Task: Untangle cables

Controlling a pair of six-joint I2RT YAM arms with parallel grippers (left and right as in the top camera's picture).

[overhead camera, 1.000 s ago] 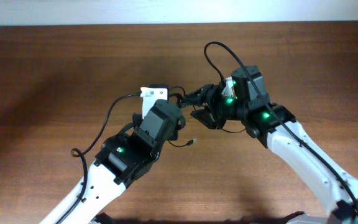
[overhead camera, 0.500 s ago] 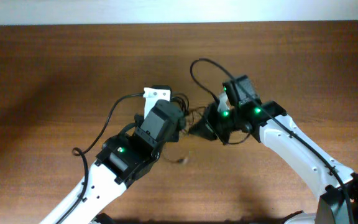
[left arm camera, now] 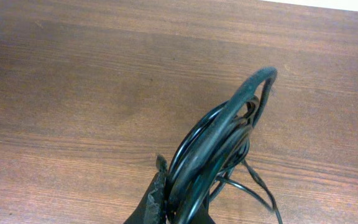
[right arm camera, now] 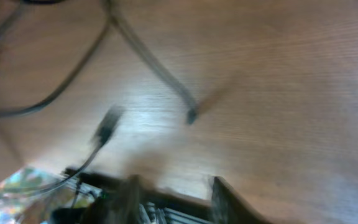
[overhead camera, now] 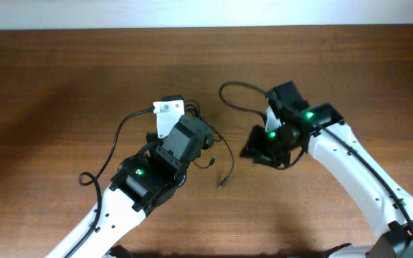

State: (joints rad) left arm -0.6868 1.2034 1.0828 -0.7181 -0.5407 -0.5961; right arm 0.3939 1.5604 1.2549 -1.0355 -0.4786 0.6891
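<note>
The left end effector [overhead camera: 199, 135] is closed narrow on the cables [left arm camera: 219, 146], a coiled black bundle at the middle of the worktop [overhead camera: 63, 86]; in the left wrist view the coil rises from between its fingers; one loose strand [overhead camera: 229, 159] trails from the bundle toward the near edge, ending in a small plug [overhead camera: 221, 184]; the right end effector [overhead camera: 255, 152] sits near the bundle on the side of the right edge, apart from it; its fingers [right arm camera: 131, 194], though blurred, stand partly open with nothing between them.
</note>
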